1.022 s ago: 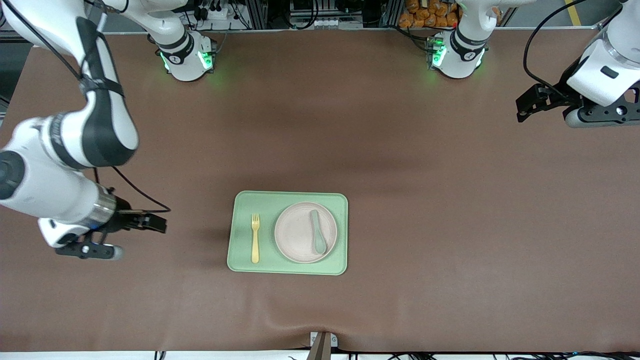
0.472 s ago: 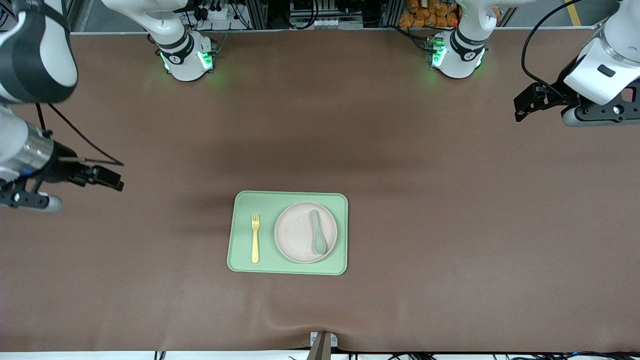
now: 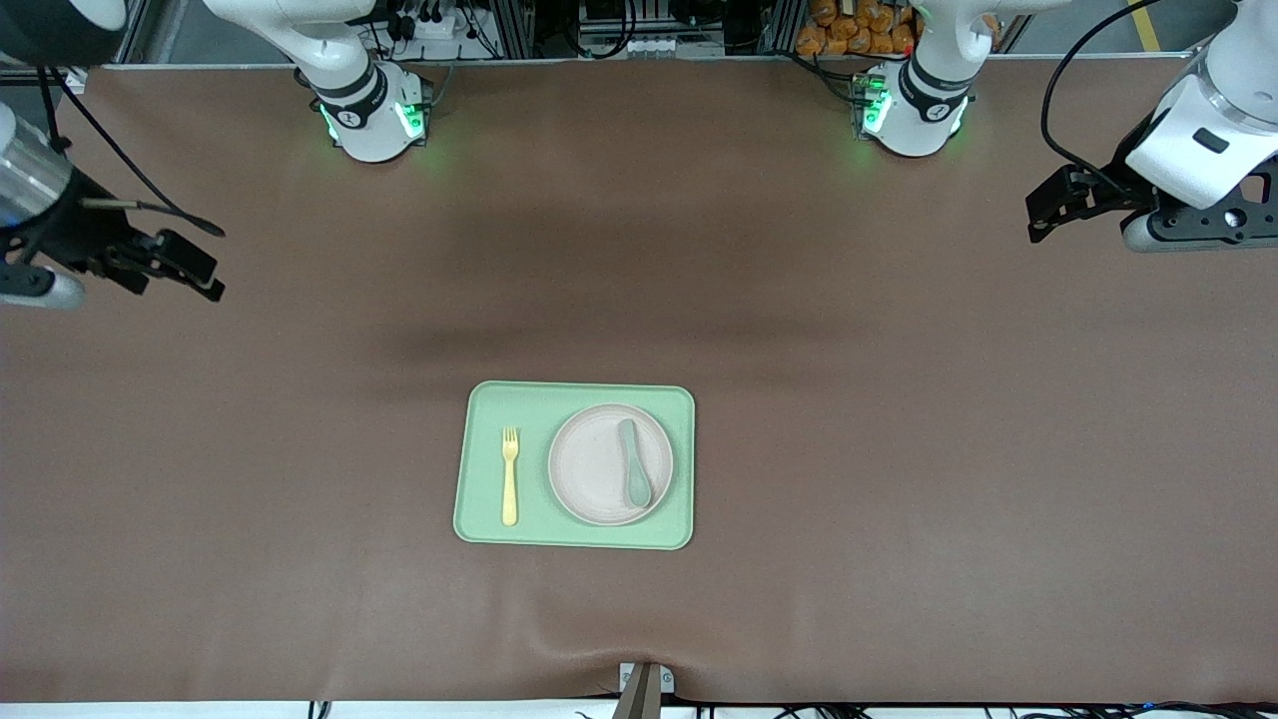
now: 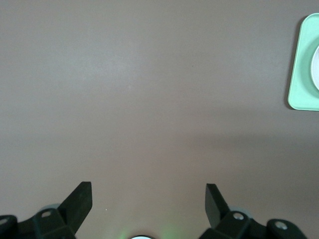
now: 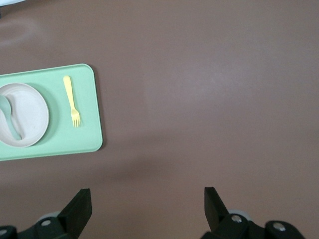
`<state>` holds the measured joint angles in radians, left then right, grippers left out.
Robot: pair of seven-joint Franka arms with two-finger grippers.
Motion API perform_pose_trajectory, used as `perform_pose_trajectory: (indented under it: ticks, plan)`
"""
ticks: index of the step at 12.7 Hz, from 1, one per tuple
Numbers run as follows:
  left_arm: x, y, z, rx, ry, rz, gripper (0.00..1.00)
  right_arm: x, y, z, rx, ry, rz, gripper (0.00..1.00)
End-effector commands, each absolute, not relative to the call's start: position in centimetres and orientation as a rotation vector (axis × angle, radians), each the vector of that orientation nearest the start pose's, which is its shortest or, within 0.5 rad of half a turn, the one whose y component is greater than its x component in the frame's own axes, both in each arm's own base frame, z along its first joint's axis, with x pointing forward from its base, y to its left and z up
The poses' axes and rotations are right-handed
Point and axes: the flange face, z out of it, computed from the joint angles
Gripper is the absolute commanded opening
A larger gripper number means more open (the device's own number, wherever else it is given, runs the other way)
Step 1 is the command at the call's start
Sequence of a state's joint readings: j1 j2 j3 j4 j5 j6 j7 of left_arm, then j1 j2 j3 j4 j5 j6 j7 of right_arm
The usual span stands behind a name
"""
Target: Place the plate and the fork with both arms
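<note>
Resting on tray (image 3: 479,459): plate (image 3: 599,469), fork (image 3: 510,475) | both jaws apart, well away

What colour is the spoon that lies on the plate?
The spoon is grey-green, on the pale beige-pink plate. It shows best in the front view.

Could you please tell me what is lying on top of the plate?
A grey-green spoon lies on the plate, which sits on the green tray. The strip of plate under the spoon is covered.
</note>
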<state>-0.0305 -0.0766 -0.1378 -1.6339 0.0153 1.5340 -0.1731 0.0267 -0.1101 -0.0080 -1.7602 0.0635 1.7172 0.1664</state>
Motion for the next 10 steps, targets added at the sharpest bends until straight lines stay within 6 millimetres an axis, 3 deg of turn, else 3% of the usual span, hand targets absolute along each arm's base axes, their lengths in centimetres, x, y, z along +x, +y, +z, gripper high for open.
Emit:
perform_pose_trajectory:
  ticks: [1,3,7,10]
  plan:
    - [51.4,-8.8,63.6,-3.109,0.022,0.018,1.0,53.5,0.0,61.4,-3.06,0.224,-0.105,1.0]
    - [51.4,-8.9,63.6,-3.109,0.027,0.015,1.0,55.0,-1.3,62.4,-3.054,0.257,-0.127,1.0]
    - [51.4,-8.8,63.7,-3.109,0.058,0.018,1.0,56.5,-1.5,65.0,-3.062,0.251,-0.09,1.0]
    - [51.4,-8.7,63.8,-3.108,0.079,0.021,1.0,56.4,-1.6,64.9,-3.066,0.247,-0.046,1.0]
